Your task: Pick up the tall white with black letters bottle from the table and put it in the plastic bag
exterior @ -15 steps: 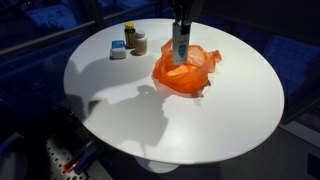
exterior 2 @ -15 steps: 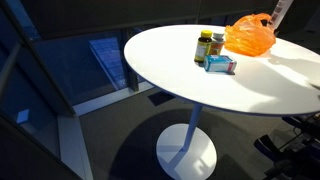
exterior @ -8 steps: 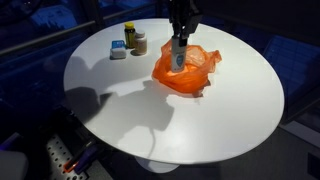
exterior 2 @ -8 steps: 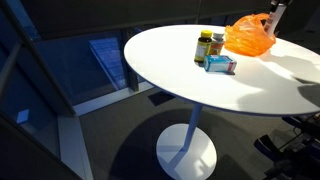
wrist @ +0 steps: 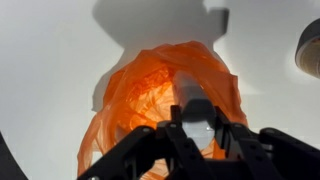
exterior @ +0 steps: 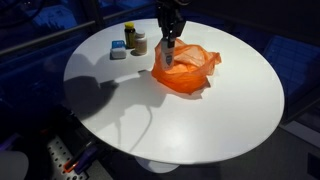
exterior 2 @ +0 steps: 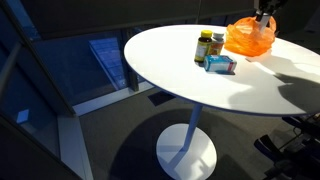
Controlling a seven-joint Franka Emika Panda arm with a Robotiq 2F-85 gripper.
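Jaws are clamped on the bottle [exterior: 168, 57]. It hangs upright over the bag [exterior: 192, 70], toward the side facing the jars [exterior: 134, 40]. Its lower end looks level with the bag's mouth or just inside, but I can't tell which from the exterior views.

The wrist view helps more. There the bottle [wrist: 193, 100] points down into the orange folds, with the opening a bit off to one side of it.

My take on doing this bit right:
- Centre over the actual hole before going lower, not over the crumpled rim.
- Go down slowly and straight. I'd only let go once the base is well below the rim.
- No sideways dragging. The bag is thin, floppy film with nothing holding it open. On that smooth white tabletop [exterior: 230, 110] I'd expect it to slide or fold shut if nudged.
- The bottle is a tall, hard, slick cylinder. Dropped on the rim, it'll likely tip and roll out.

The bag is wrinkly, glossy and a bit see-through, with a lumpy shape. The lettering on the bottle is too small to read here. The jars sit well apart from the bag, so they're no bother.
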